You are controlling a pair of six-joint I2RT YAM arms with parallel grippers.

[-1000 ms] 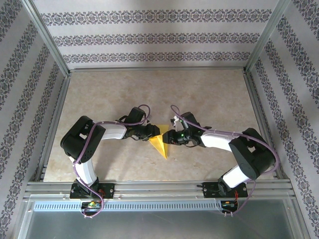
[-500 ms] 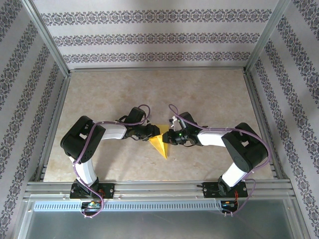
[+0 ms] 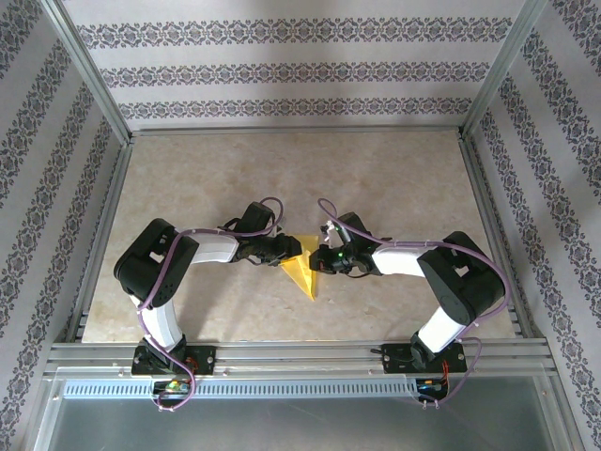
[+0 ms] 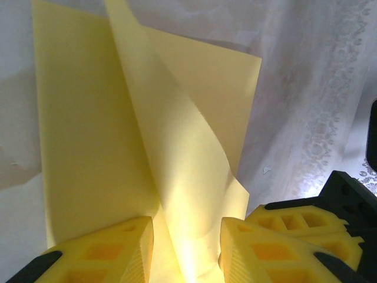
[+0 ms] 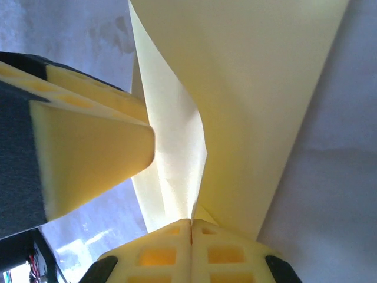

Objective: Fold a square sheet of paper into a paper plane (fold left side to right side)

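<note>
Well, starting on my left: my left gripper [image 4: 185, 230] reaches in toward the middle of the table [image 3: 394, 178], and its jaws stand apart, one to each side of a raised flap of the sheet of paper [image 4: 88, 147]. They are not clenched. I can see a gap on either side of the thin yellow sheet, so I judge this hand is steadying the fold line rather than gripping it. Placed like that, the paper has something to bend against, and nothing is crushed.

Between my two hands lies the paper itself, flat on the table near its centre. From above it looks like a narrow yellow wedge with its tip pointing back toward my bases. One layer lies on the surface. Another lifts and curls off it, so the fold is only half formed.

On my right, my right gripper [image 5: 191, 227] is clenched tight. The lifted edge of the sheet runs down into the seam where the two pads meet, so I take it that this hand holds the paper by that edge. From this wrist I also see one of my left fingers [image 5: 88, 159] just beside the rising flap. The pinch is there to carry the flap across; the risk, I think, is dragging the whole sheet if the left hand does not anchor it.
</note>
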